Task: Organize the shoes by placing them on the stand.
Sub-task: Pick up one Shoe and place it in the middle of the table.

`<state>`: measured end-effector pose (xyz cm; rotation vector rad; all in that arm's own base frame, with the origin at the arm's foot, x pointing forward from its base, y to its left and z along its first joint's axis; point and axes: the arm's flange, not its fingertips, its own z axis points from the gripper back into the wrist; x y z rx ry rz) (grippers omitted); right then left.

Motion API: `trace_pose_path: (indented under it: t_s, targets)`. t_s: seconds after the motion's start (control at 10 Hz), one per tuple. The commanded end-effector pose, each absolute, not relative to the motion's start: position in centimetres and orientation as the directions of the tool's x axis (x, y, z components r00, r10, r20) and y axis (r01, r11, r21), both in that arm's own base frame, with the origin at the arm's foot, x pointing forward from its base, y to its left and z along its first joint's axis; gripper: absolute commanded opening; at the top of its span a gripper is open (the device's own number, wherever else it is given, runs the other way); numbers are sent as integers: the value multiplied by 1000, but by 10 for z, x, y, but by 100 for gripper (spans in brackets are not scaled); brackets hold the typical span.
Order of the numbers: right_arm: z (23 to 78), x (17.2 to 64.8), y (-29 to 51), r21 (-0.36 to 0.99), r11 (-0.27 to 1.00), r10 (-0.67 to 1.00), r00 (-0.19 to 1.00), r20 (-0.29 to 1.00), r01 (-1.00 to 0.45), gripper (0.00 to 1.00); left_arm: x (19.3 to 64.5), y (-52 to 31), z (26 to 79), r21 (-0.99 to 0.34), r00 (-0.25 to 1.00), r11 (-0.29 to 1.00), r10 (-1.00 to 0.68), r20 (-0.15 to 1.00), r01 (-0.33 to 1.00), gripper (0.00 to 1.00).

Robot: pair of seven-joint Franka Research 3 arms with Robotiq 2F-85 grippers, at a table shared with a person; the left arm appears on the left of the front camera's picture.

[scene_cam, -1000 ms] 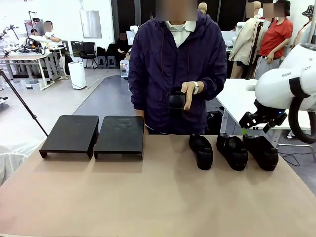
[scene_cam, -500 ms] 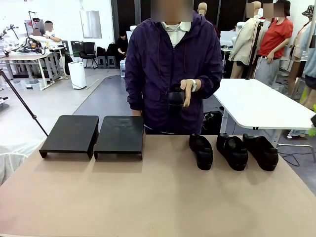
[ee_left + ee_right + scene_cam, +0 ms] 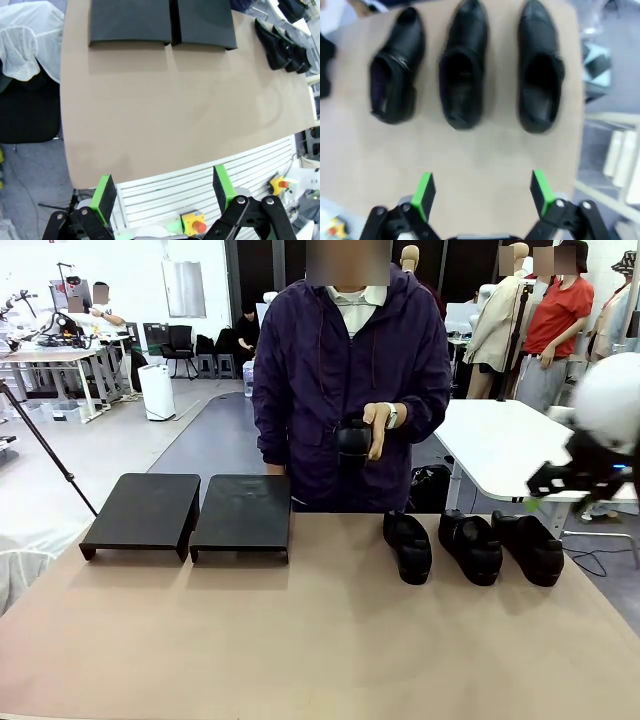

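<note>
Three glossy black shoes stand in a row at the table's right: one (image 3: 408,545), a second (image 3: 472,547) and a third (image 3: 530,547). A fourth shoe (image 3: 353,438) is in the person's hand at chest height. The stand is two matte-black trays, one at the left (image 3: 143,508) and one beside it (image 3: 243,512), both bare. My right gripper (image 3: 482,192) hangs open above the three shoes (image 3: 462,70), touching none. My left gripper (image 3: 164,192) is open high over the table's near edge, far from the stand (image 3: 130,20).
My right arm (image 3: 608,400) shows blurred at the picture's right edge above the outermost shoe. A white table (image 3: 520,455) stands behind at the right. The person stands at the far edge, mid-table. The brown tabletop (image 3: 300,630) lies bare in the middle and front.
The right arm swung out of the front view half a second ago and is back at the right edge, blurred. The person's hand with the shoe has barely moved.
</note>
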<state>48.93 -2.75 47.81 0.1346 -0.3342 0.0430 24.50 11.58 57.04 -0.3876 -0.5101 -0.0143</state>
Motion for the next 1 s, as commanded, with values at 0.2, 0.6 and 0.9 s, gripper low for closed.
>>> trace_pose_path:
  t_s: [0.2, 0.6, 0.9]
  targets:
    - [463, 548, 19, -19, 995, 95, 956, 277, -93, 100, 245, 117, 570, -353, 873, 929, 74, 481, 115, 100]
    - [455, 548, 23, 3, 993, 112, 951, 288, -118, 100, 245, 117, 570, -353, 873, 929, 74, 481, 115, 100]
    - [429, 577, 16, 20, 998, 47, 935, 352, -58, 100, 245, 117, 570, -353, 873, 929, 74, 481, 115, 100]
